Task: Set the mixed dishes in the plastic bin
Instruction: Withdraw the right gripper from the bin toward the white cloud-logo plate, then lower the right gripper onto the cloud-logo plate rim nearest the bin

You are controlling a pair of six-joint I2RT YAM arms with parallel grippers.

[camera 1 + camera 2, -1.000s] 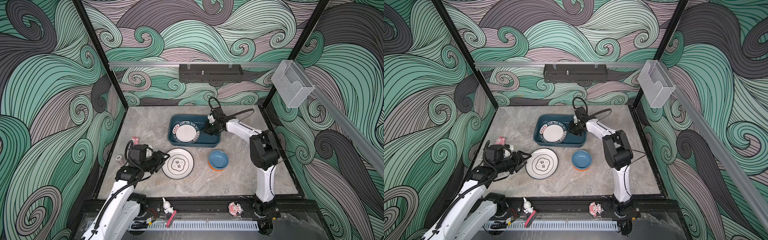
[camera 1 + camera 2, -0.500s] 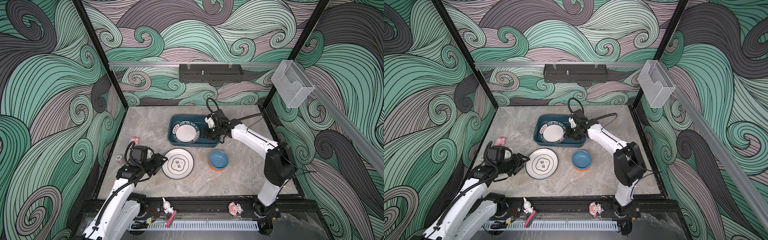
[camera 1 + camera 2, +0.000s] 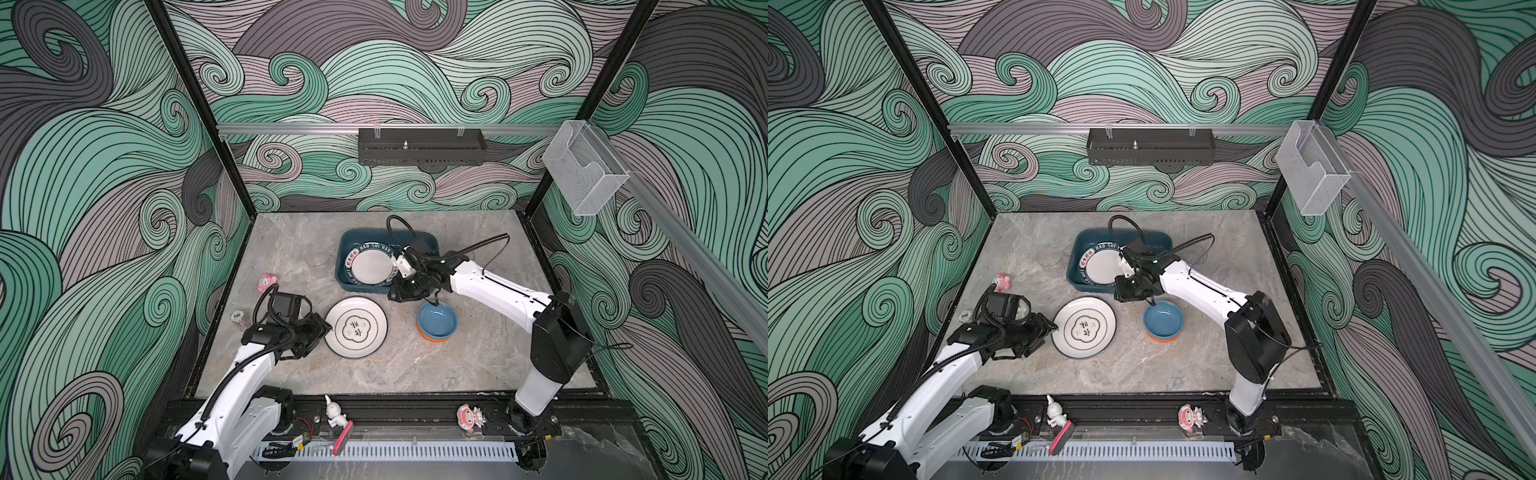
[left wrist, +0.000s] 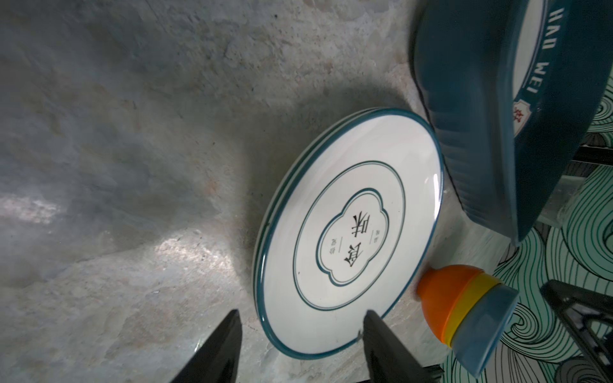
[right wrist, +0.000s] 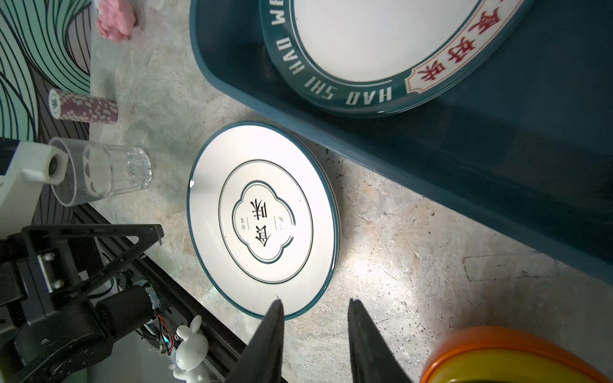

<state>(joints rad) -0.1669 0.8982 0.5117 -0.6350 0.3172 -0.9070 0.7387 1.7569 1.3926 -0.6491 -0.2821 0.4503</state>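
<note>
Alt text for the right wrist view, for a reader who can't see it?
The right pincer hangs open and empty over the stone table, near a white plate lying flat beside the dark teal bin, which holds a lettered-rim plate. Stacked orange and yellow bowls sit close by; a clear tumbler is farther off.

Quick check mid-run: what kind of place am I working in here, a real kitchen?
Probably a staged robot test cell, not a kitchen: wave-patterned wall panels box in a small marble-look tabletop, and two white robot arms are mounted on a black front rail beside toy figurines.
</note>
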